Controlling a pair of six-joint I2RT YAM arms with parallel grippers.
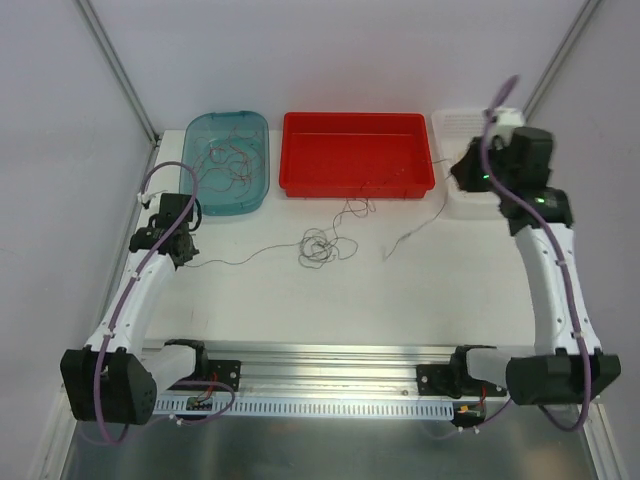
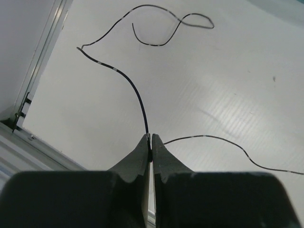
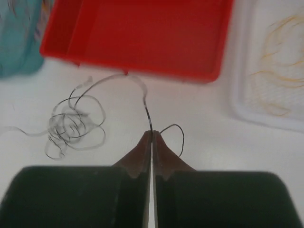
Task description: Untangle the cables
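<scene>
A loose knot of thin dark cables lies on the white table in front of the red tray. One dark strand runs from the knot toward the left. My left gripper is shut on it, low over the table at the left. Another dark strand curves up from beside the knot into my right gripper, which is shut on it. That gripper hovers near the red tray's right end.
Along the back stand a teal tray holding several thin wires, a red tray and a white tray with yellow wires. A metal frame post borders the table on the left.
</scene>
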